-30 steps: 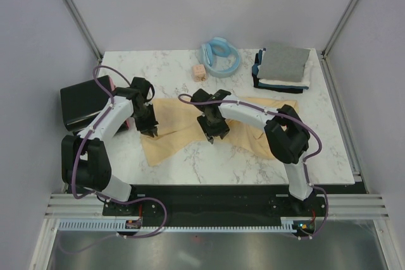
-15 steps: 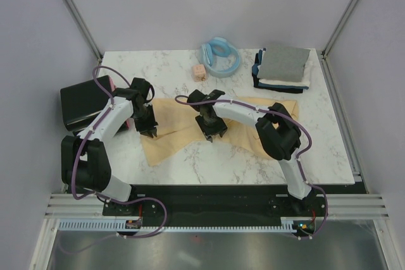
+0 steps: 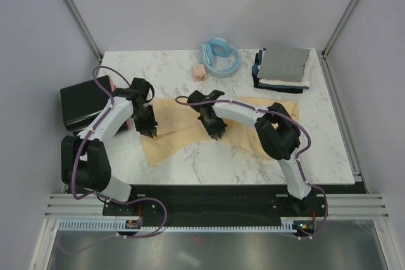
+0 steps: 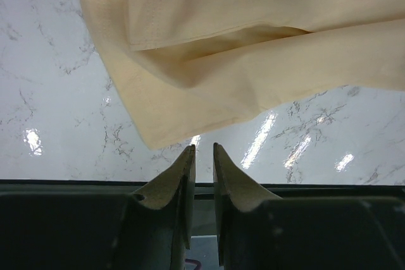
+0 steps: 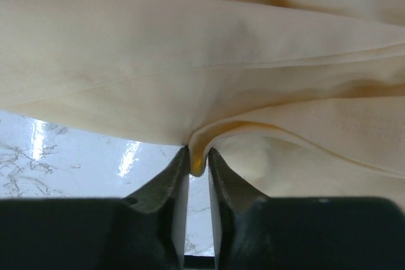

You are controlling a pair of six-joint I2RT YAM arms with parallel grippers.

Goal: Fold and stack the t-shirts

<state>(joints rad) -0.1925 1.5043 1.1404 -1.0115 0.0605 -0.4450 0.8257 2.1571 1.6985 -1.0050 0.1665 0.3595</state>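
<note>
right gripper (image 5: pixel 198 150) pinches the shirt (image 5: pixel 190 61) at its 6 o'clock edge; left gripper (image 4: pixel 202 148), narrow and empty, hovers by its 9 o'clock edge.

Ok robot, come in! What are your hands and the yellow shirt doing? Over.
Right gripper pinching edge of yellow shirt. Left gripper barely open, empty, beside its corner. Shirt lying on the table, nothing else on it. Over.

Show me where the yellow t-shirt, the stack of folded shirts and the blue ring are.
yellow t-shirt (image 3: pixel 166 147): top view, its bare near-left corner.
stack of folded shirts (image 3: pixel 285 61): top view, the middle of its top layer.
blue ring (image 3: pixel 226 67): top view, its near rim.
</note>
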